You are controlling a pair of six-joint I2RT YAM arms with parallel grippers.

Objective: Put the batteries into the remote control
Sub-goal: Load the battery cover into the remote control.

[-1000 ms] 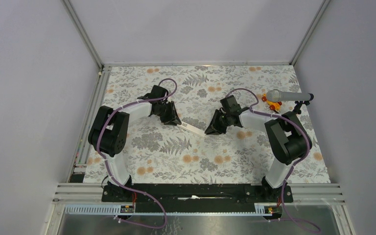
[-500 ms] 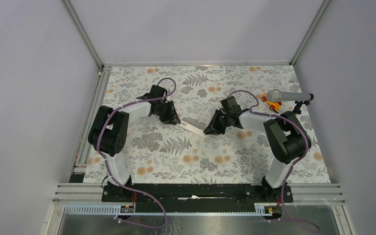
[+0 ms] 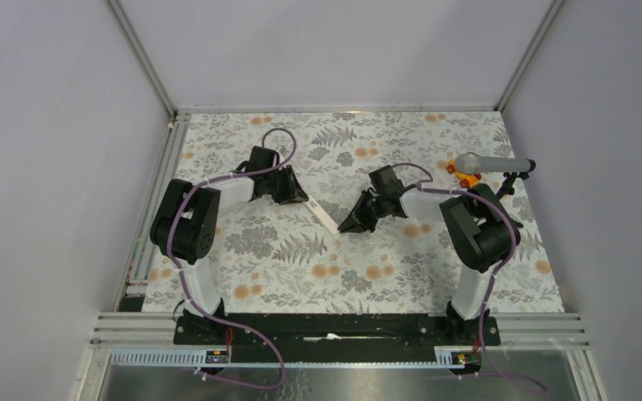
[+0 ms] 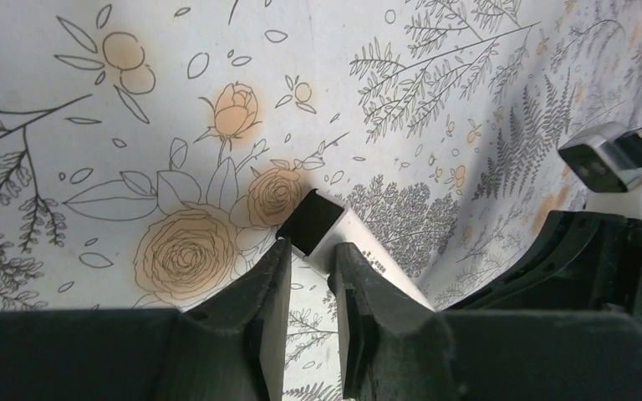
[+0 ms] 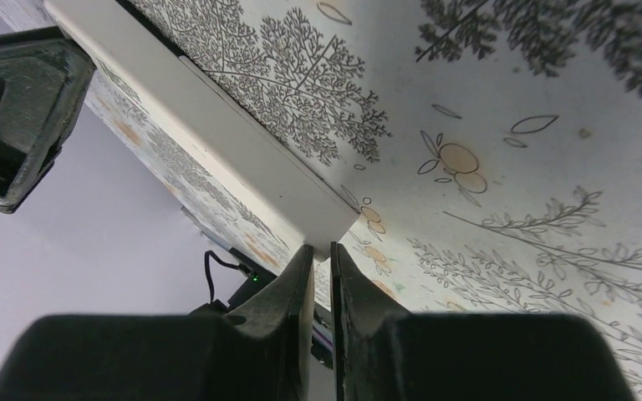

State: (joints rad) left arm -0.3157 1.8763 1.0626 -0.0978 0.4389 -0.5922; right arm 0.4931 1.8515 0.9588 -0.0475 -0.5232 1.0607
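The remote control (image 3: 323,214) is a slim white bar lying slantwise between my two grippers near the middle of the mat. My left gripper (image 3: 299,198) is shut on its dark grey end (image 4: 311,221), with the fingertips (image 4: 277,263) on either side. My right gripper (image 3: 347,225) has its jaws almost together, pinching the tip of the remote's white end (image 5: 326,230). The remote's white body (image 5: 217,117) runs away from the right gripper toward the left one. The batteries are out of view.
A grey microphone (image 3: 481,162) on a stand, with an orange-and-yellow piece (image 3: 466,175), sits at the back right of the floral mat (image 3: 301,267). Metal rails line the mat's left and near edges.
Both grippers have shifted, the left one back and the right one to the left. The remote between them has turned to a steeper slant.
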